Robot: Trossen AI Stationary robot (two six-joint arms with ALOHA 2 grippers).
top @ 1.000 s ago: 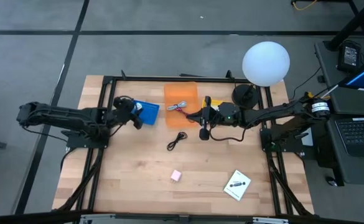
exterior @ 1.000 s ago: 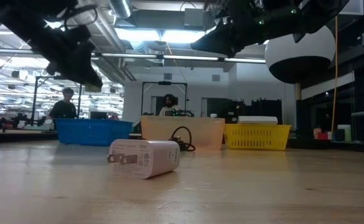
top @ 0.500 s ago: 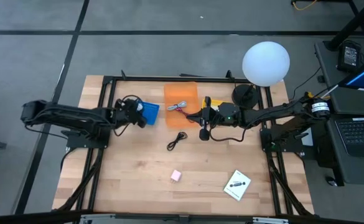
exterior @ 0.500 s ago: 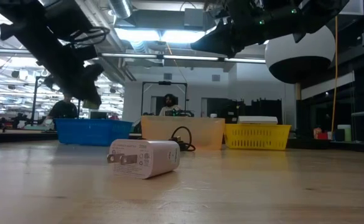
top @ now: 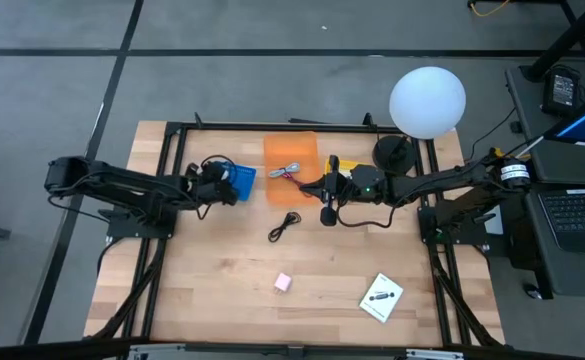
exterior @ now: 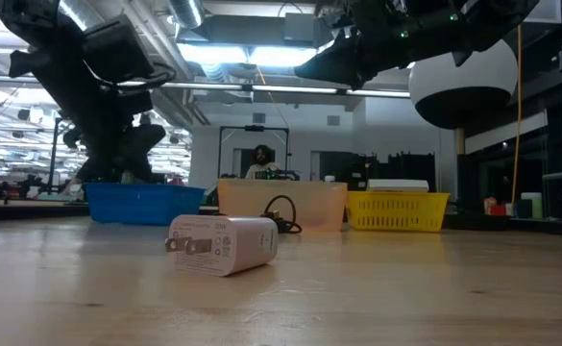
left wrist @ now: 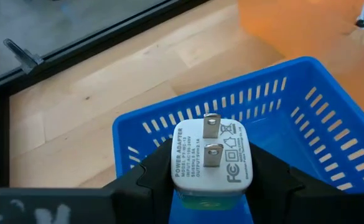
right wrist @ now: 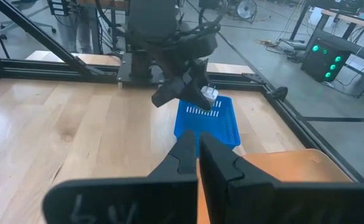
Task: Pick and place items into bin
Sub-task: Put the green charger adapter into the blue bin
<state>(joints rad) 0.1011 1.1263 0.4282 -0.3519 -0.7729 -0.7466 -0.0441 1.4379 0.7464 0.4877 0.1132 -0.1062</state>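
Note:
My left gripper (top: 219, 185) is shut on a white plug adapter (left wrist: 211, 163) just above the left rim of the blue basket (left wrist: 306, 124); the right wrist view shows the adapter (right wrist: 210, 93) over that basket too. My right gripper (top: 324, 189) is shut and empty, beside the orange bin (top: 290, 168), which holds small items. On the table lie a black cable (top: 285, 225), a pinkish plug adapter (top: 283, 283) on its side and a white card with black marks (top: 381, 297). My left gripper pinches the white adapter by its two opposite sides (left wrist: 177, 171) between the two fingers (left wrist: 150, 177). The pronged face (left wrist: 210, 134) points back at the wrist camera. The adapter is lifted clear, above the basket's rim.
A yellow basket (exterior: 396, 210) stands right of the orange bin. A lamp with a white globe (top: 427, 100) stands at the far right corner. A black frame edges the table. People sit in the room behind.
My left gripper, still shut on the white adapter, has gone down, closing on the blue basket.

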